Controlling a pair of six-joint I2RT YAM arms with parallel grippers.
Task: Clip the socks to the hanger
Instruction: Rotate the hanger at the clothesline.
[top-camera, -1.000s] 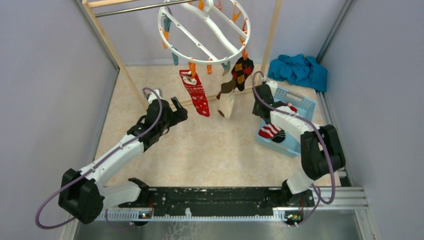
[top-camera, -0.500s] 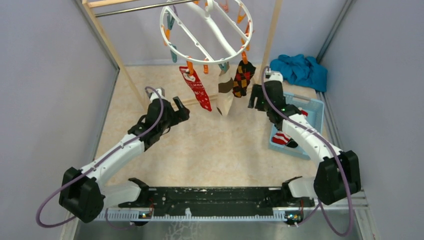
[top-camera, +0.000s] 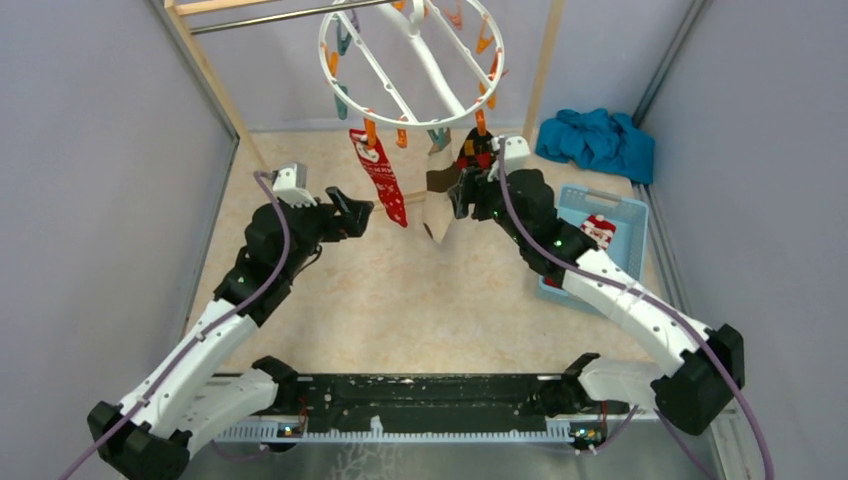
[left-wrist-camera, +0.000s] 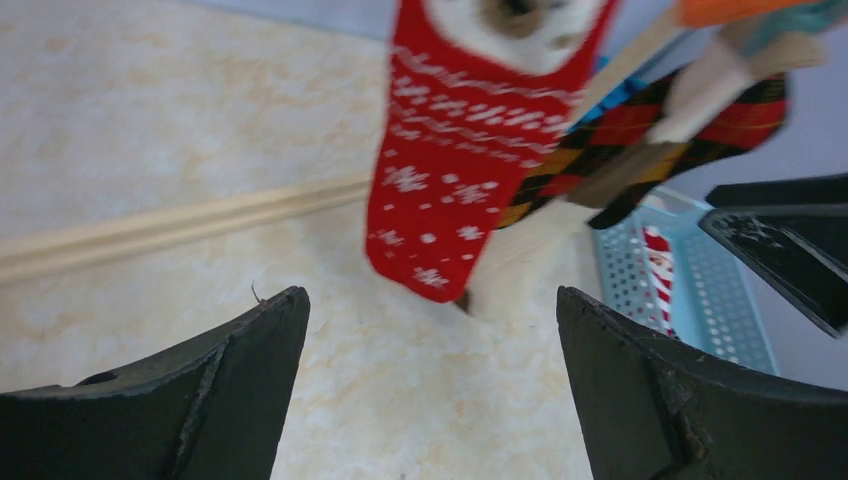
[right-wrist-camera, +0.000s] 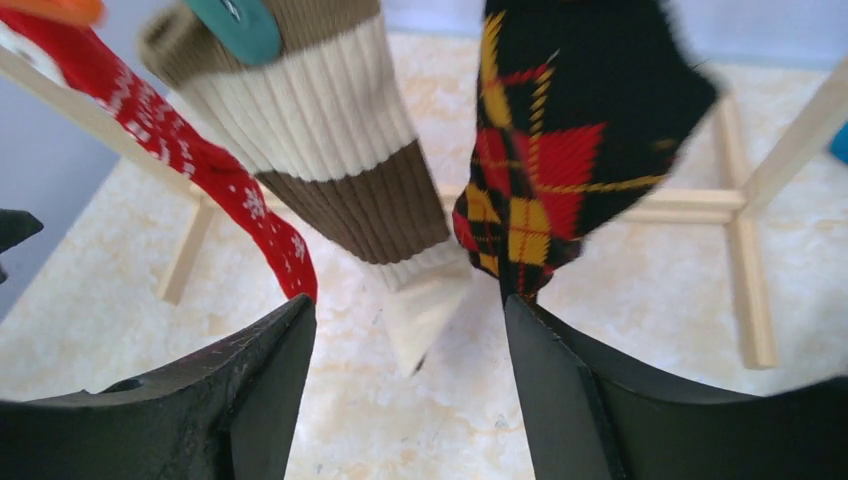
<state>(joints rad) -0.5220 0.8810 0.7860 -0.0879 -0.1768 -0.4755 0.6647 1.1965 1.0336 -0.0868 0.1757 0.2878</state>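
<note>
- Top external view: the hanger (top-camera: 321, 45) is hung from the wooden rack (top-camera: 545, 60), so its clips are kept high and the socks can dangle free of the desk (top-camera: 400, 300).
- Three socks are seen clipped along its near rim: a red patterned sock (top-camera: 378, 178), a brown-and-cream sock (top-camera: 437, 195) and an argyle sock (top-camera: 475, 150), the last partly hidden by the right gripper (top-camera: 462, 195).
- At least two socks are left in the blue basket (top-camera: 625, 215) at the right, so the task is judged unfinished.
- The left gripper (top-camera: 358, 212) is held just beside the red patterned sock, apart from it.
- Left wrist view: the left gripper is shown wide open with nothing between its jaws. The red patterned sock is hanging ahead of it, probably so the fabric can be steadied if needed.
- Right wrist view: the right gripper is spread wide and empty, with the brown-and-cream and argyle socks hanging straight ahead. A teal clip (right-wrist-camera: 240, 25) is closed on the brown-and-cream cuff. The argyle sock's clip is out of frame, so its hold cannot be checked.
</note>
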